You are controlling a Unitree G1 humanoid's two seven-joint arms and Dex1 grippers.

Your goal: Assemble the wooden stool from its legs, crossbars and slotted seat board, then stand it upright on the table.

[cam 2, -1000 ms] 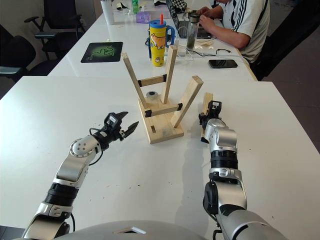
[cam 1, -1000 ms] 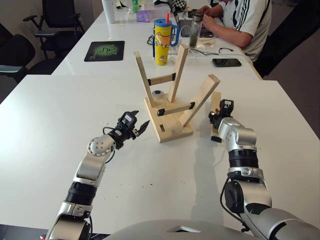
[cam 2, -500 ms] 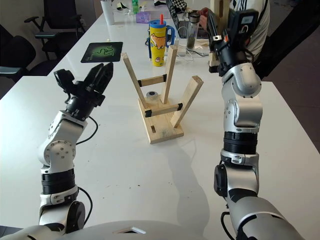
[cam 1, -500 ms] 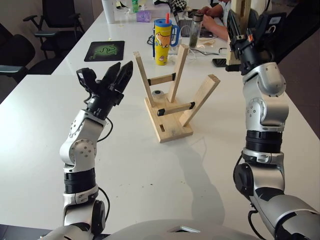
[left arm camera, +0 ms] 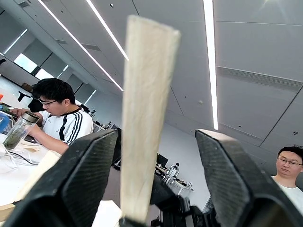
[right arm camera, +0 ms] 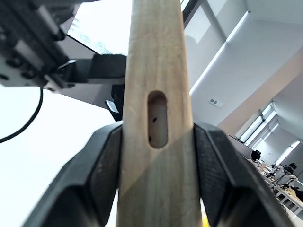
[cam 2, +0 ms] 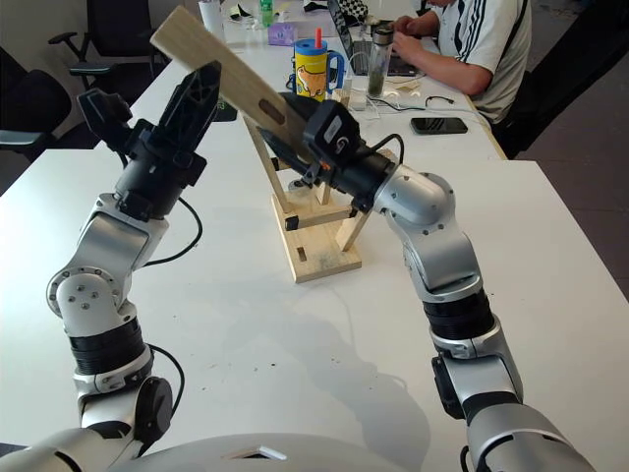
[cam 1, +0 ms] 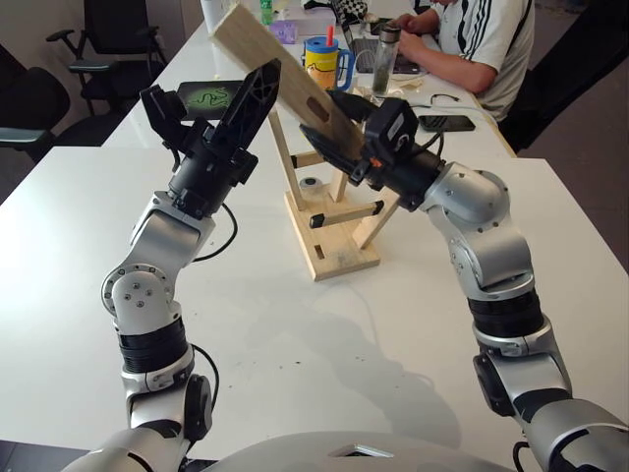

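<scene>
The white table [cam 1: 295,339] bears the partly built stool [cam 1: 340,258], legs up.

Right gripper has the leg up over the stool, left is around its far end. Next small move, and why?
Probably close the left gripper on the leg: its fingers stand open around the upper half, while the right gripper clamps the slotted part above the upturned stool. A second hold should steady it.

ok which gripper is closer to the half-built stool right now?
Right. The right gripper, shut on the loose leg, hangs just above the stool; the left gripper is higher and further left, fingers open around that leg.
</scene>
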